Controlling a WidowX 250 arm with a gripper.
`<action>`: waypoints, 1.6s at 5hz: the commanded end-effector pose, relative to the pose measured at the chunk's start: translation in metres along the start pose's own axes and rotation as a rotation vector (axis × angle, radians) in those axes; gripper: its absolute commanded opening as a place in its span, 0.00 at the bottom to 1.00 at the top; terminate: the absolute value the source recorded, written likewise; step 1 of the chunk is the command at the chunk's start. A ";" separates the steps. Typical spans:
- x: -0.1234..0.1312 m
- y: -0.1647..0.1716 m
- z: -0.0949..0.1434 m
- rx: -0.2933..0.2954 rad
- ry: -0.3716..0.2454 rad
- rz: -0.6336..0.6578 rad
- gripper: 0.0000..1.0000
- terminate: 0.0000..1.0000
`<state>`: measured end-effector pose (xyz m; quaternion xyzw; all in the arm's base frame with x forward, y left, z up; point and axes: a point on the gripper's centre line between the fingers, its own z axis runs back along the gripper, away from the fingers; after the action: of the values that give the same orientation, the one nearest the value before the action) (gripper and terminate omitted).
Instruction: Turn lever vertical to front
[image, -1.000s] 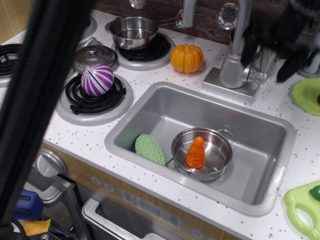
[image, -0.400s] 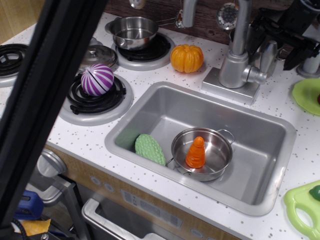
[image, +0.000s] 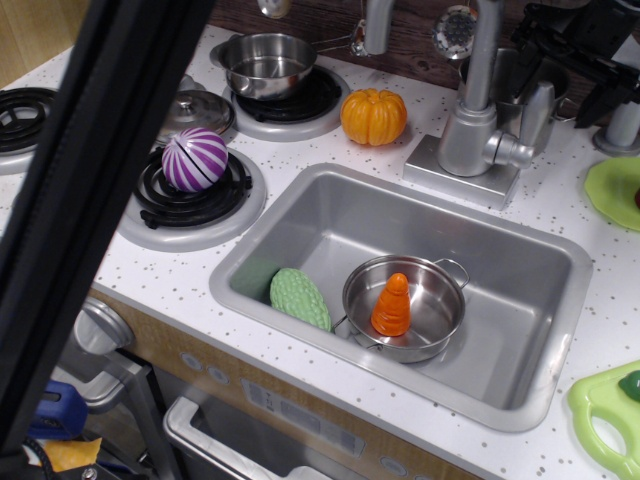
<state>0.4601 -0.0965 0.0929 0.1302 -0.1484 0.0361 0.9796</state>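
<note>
Lever (image: 538, 112): upright on the right flank of the faucet body (image: 468, 140), paddle pointing up, pivot stub low beside the body, at the back edge of the sink (image: 330, 235). A second ago lost behind the blurred black claw (image: 588, 55); now fully bared, with the claw lifted away to the top-right corner, well clear and touching nothing. Whether parted or closed, impossible to tell, since only dark shapes cut by the frame edge show. Lever angle unchanged across the last half second. Judged from that: not yet swung down toward the front, so either a missed grip or a pull-back for a fresh approach.

Matte silver-grey finish on the paddle, flat and short, rounded at the tip and likely slick under a pinch. Same dull metal look on the tall spout pipe (image: 480, 50) and the square base block (image: 460, 175). White speckled bench (image: 560, 215) all around. Smooth grey moulded basin, rounded corners. Inside, a shiny steel pot (image: 447, 312) with small loop handles, holding a glossy orange ridged cone (image: 391, 305); just left of it, a pale green pebbled oval (image: 299, 298). Farther back, a ribbed orange pumpkin (image: 373, 116) and a purple-and-white striped ball (image: 195, 158) on a black coil burner.
</note>
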 end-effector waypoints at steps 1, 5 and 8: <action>0.017 0.011 0.016 -0.035 -0.064 0.027 0.00 0.00; -0.017 -0.003 0.032 -0.086 0.089 0.181 1.00 0.00; -0.039 -0.003 0.038 -0.127 0.184 0.196 0.00 0.00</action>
<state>0.4121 -0.1074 0.0712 0.0629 -0.0397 0.1397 0.9874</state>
